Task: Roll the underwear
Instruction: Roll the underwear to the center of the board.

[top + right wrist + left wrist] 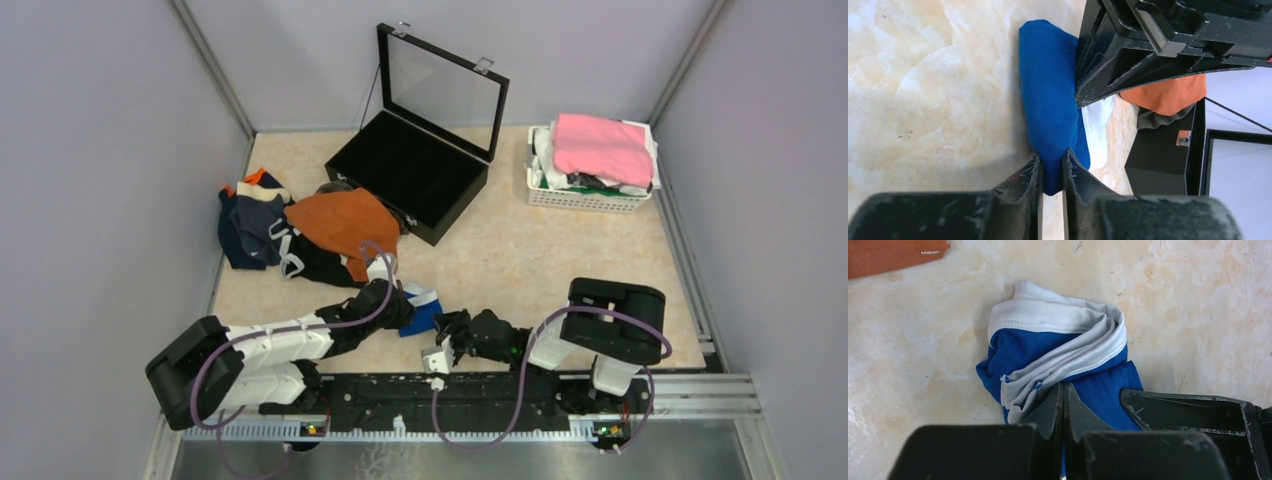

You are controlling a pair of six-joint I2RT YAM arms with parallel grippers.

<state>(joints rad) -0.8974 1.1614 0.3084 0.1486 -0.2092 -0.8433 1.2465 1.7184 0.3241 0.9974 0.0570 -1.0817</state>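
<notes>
1. Marbled beige tabletop [540, 260] walled in pale grey. An open black case [420, 170] stood at the far middle. A white basket [590, 195] holding a pink cloth [600, 145] stood at far right.
2. Blue underwear [424, 308], bunched into a short roll with its white waistband outermost, lay near the near edge. It was between both grippers and well apart from the pile of underwear [300, 230] at far left.
3. Left gripper [1064, 395]: fingers pressed together on a thin fold at the waistband side.
4. Right gripper [1050, 160]: fingers pinched the roll's plain blue end. The roll's long axis ran straight away from these fingertips, toward the left gripper's side.
5. Judgement: both arms were about equally near, so further rolling would turn about that axis. Bare tabletop showed beside the roll in both wrist views.
</notes>
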